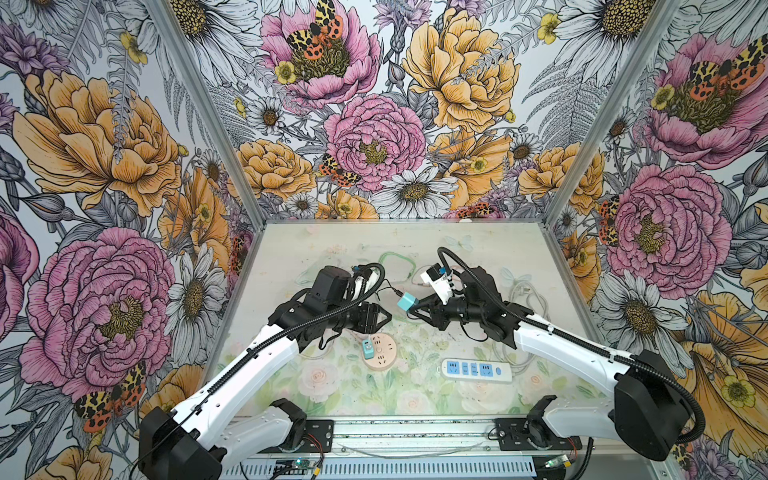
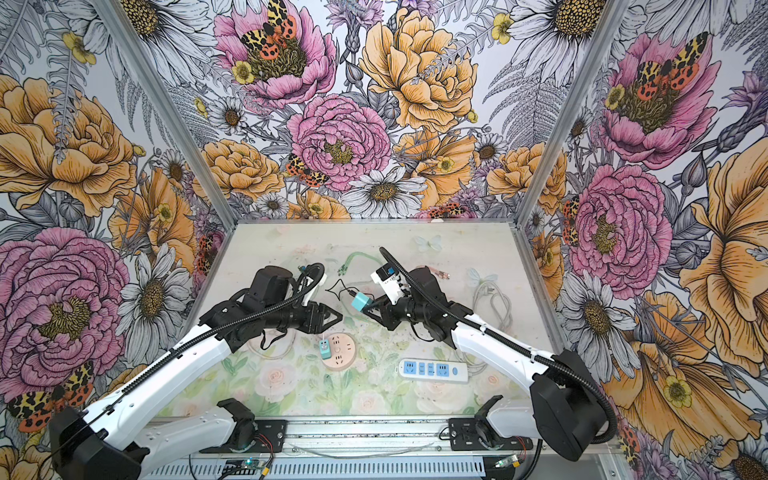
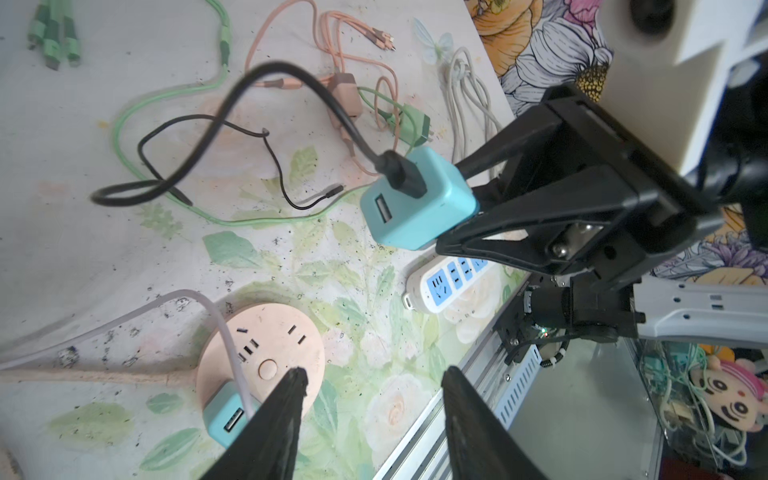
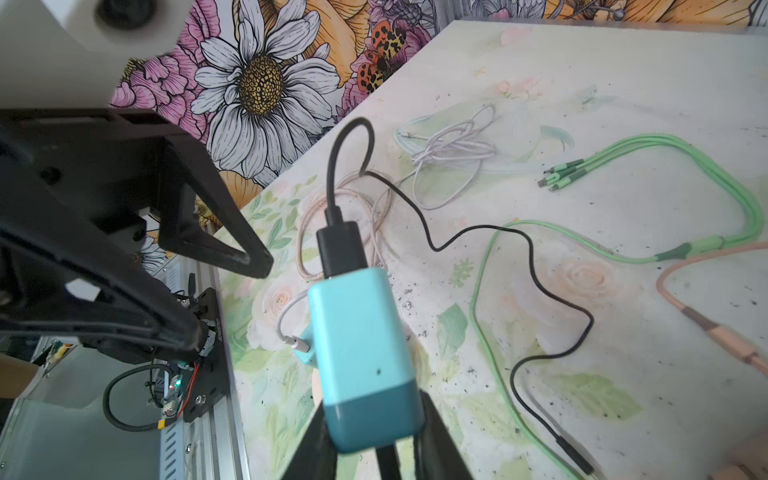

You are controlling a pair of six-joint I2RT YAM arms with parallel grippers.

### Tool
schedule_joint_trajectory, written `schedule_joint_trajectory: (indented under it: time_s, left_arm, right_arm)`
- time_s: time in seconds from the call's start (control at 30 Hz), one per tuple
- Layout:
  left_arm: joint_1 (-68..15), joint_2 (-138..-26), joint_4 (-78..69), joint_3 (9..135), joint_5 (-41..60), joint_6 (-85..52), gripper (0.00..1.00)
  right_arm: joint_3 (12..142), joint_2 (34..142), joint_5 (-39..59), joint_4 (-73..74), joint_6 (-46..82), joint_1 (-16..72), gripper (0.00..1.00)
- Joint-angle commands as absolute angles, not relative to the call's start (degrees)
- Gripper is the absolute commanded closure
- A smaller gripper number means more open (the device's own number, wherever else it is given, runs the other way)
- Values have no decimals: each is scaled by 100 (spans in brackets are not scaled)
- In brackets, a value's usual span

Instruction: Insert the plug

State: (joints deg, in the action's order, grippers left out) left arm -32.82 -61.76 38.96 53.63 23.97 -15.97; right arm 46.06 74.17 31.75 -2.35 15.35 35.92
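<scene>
The right pincer [image 3: 451,208] is closed on the teal charger [image 3: 432,216], held above the middle of the desk [image 1: 353,237]. The left pincer [image 3: 374,374], at 8 o'clock, is seen half-spread and empty. The charger could be twisted by its trailing black cable [image 3: 208,137], and the slots of the white-and-blue power strip [image 1: 476,370], at 5 o'clock, missed. No writing can be read.

Bright, even light washing over the pale surface [image 1: 291,257], shadows lying soft, wrist views bowing at the edges, a close white housing [image 3: 665,41] blurring.
</scene>
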Motion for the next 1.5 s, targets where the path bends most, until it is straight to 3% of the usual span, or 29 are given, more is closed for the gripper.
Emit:
schedule_joint_trajectory:
  time_s: [0.0,0.37,0.57,0.8,0.97,1.47]
  left_arm:
    - [-3391,-6235,3579,5530,2599,-1163,44]
    - [-3363,-6119,2533,5331,2772,-1847,42]
    - [-2976,-6205,928,4800,3394,-3676,40]
    - [-3094,-6505,423,4756,3270,-4260,38]
    - [-3385,-6777,114,4882,3187,-4423,38]
    - [-3936,-7339,43,5371,2753,-4271,40]
  right_arm:
    - [4693,7186,3450,-167,1674,3560,99]
    - [4337,6693,3242,304,2116,3542,100]
    - [4052,6409,2339,668,2242,3554,100]
    - [4008,6293,1470,798,2040,3821,100]
    - [4052,6419,964,901,1776,4130,100]
    - [4090,6635,773,1151,1852,4315,100]
